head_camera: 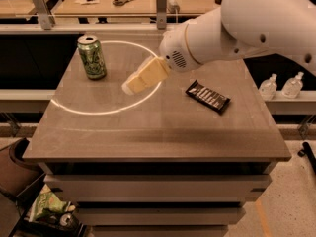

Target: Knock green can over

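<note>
So the slim green aluminium drink can with the pale patterned graphics [92, 57] is standing upright on the far-left part of the grey-brown worktop [148, 132], inside the far-left part of the thin bright ring of light [74, 107] on the surface. The cream-coloured pincer [129, 87] is hanging low over the middle of the worktop, to the right of the can and a bit nearer, angled down and to the left so its tip aims roughly at the can. There's a clear gap between them, no contact yet. From what I can see the pincer is wide open, and it's carrying nothing. That makes sense to me, since you don't need to grab anything to tip a can. The big white robot arm [237, 23] comes in from the far right, passing above a flat black snack bar wrapper [208, 96] lying right of centre, well clear of the action. My guess is the job isn't done yet, given the can is upright. A push high on its body would topple it, while a low one might just slide it.
</note>
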Controlling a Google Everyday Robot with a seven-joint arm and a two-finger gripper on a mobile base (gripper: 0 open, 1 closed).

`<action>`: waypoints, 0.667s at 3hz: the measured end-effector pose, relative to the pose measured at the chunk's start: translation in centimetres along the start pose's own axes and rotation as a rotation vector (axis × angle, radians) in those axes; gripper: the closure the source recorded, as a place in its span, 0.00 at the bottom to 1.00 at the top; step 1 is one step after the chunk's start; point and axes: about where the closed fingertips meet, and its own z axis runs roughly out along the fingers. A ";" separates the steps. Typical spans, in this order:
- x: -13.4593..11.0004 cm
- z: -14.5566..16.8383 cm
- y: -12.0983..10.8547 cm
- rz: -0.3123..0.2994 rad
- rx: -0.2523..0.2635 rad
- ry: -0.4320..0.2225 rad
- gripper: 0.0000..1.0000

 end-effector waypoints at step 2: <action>-0.6 1.2 -0.6 0.007 0.038 -0.014 0.00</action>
